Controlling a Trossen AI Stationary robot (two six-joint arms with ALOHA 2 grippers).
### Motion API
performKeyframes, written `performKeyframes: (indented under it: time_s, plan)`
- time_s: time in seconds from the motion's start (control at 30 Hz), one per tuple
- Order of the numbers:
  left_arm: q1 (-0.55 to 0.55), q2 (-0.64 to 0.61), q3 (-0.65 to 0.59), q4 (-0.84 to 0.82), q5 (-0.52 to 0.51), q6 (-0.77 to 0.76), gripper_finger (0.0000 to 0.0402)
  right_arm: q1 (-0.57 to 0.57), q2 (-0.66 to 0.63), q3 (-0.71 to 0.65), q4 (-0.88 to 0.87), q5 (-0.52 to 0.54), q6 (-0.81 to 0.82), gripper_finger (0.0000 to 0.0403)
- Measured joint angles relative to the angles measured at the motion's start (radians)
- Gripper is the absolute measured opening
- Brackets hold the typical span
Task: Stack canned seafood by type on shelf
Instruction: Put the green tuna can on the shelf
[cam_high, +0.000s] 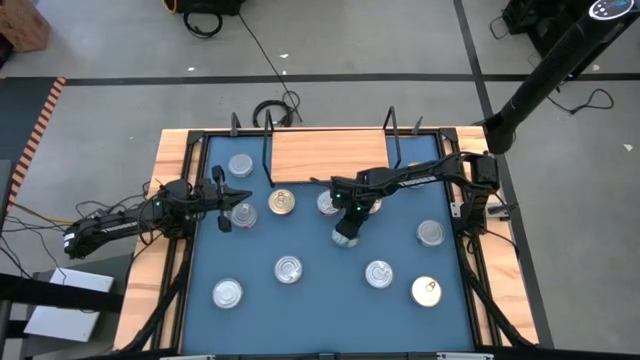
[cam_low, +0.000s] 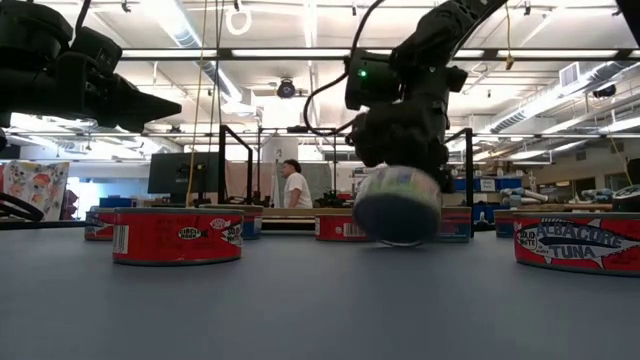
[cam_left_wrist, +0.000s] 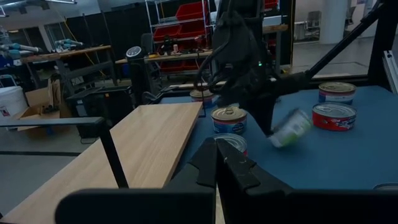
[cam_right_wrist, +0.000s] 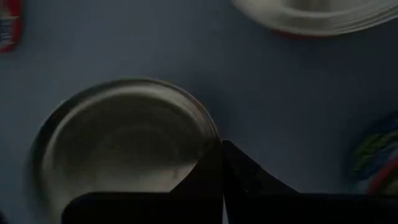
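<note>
Flat round metal tins (cam_high: 288, 268) lie scattered on the smooth blue tabletop (cam_high: 330, 300); the pale wooden shelf (cam_high: 325, 153) sits upper centre, bare. The right claw (cam_high: 349, 226), pinched shut, hangs mid-frame above a tumbling tin (cam_high: 347, 237). The left claw (cam_high: 222, 196), also shut, waits at left.

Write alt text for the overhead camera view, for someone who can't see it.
Seen from above, the right gripper hangs shut mid-table with a tilted tin at its tip, over a blue mat scattered with round seafood tins. The left gripper, also shut, waits beside a tin at the mat's left; the wooden shelf behind is bare.
</note>
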Motion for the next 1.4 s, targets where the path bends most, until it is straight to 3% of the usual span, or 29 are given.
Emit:
performKeyframes:
  time_s: [0.83, 1.4]
  plan:
    - [0.000, 0.000, 0.000, 0.000, 0.000, 0.000, 0.0005, -0.049, -0.002, 0.002, -0.035, 0.035, -0.166, 0.0004]
    - [0.000, 0.000, 0.000, 0.000, 0.000, 0.000, 0.0005, -0.051, -0.004, 0.004, -0.016, 0.089, -0.211, 0.0086]
